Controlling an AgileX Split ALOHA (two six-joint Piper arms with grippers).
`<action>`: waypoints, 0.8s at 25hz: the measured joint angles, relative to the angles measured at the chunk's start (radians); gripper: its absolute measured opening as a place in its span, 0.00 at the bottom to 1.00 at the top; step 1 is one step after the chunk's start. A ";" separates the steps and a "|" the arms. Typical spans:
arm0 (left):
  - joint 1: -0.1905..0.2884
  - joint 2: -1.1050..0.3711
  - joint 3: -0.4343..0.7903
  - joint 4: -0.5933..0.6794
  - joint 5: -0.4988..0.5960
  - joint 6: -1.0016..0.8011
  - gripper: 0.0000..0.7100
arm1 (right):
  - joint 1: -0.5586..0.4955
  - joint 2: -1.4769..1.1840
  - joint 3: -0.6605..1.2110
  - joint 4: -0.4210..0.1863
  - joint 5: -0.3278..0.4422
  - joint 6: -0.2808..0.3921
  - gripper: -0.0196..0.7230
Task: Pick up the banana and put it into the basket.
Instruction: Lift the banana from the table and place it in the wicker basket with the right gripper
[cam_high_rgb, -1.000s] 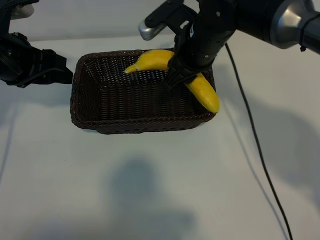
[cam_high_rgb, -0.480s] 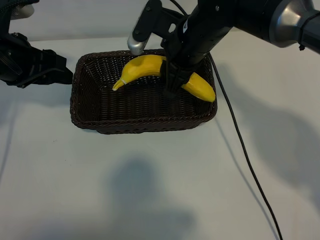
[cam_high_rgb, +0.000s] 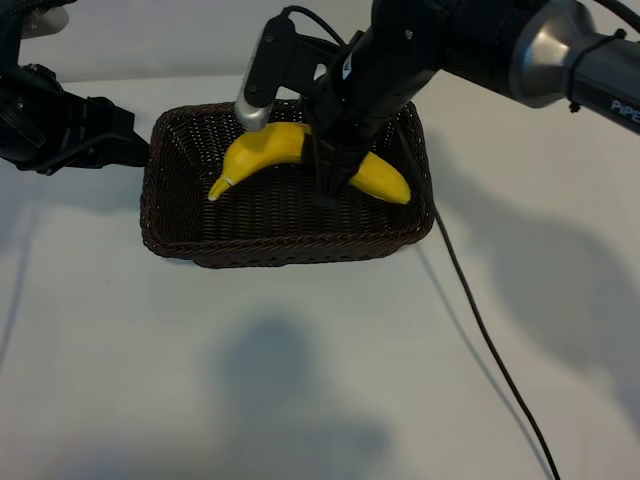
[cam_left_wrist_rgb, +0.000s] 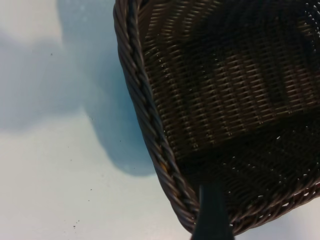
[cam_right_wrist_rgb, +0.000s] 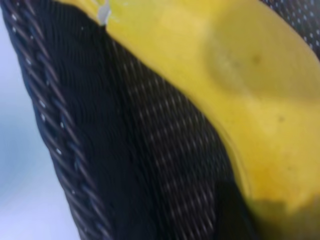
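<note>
Hidden or unclear first. In the exterior view the middle of the banana (cam_high_rgb: 275, 146) is covered by the right end effector (cam_high_rgb: 328, 172), so only its two ends show: the stem end toward the left arm's side, the blunt end (cam_high_rgb: 385, 180) toward the right wall of the basket (cam_high_rgb: 290, 248). Whether the banana's underside touches the basket floor cannot be told; it appears to hang just above the weave. The right arm's upper links run out of the picture at the top right. A black cable (cam_high_rgb: 480, 330) trails from under the arm across the white counter (cam_high_rgb: 300, 380) and leaves at the bottom edge.

Right wrist view: the banana (cam_right_wrist_rgb: 235, 85) fills most of the picture, very near the lens and blurred, with dark basket weave (cam_right_wrist_rgb: 150, 150) behind it and the braided rim (cam_right_wrist_rgb: 47, 125) along one side. The fingers themselves are not clearly distinguishable here.

Right end effector: fingers closed on the banana at mid-length, partly spread to the fruit's width, pointing steeply down inside the basket's walls.

Left end effector (cam_high_rgb: 125, 140): parked just outside the basket's left wall, apart from it, holding nothing, jaws standing fairly wide. In the left wrist view only one dark fingertip (cam_left_wrist_rgb: 212, 215) shows, over the basket rim (cam_left_wrist_rgb: 150, 125) and its bare woven floor.
</note>
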 joint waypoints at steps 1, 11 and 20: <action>0.000 0.000 0.000 0.000 0.002 0.000 0.76 | 0.001 0.009 -0.010 0.001 0.000 -0.002 0.59; 0.000 0.000 0.000 0.000 0.003 0.020 0.76 | 0.021 0.119 -0.103 0.021 0.012 -0.014 0.59; 0.000 0.000 0.000 0.000 0.003 0.023 0.76 | 0.023 0.195 -0.124 0.044 0.013 -0.043 0.59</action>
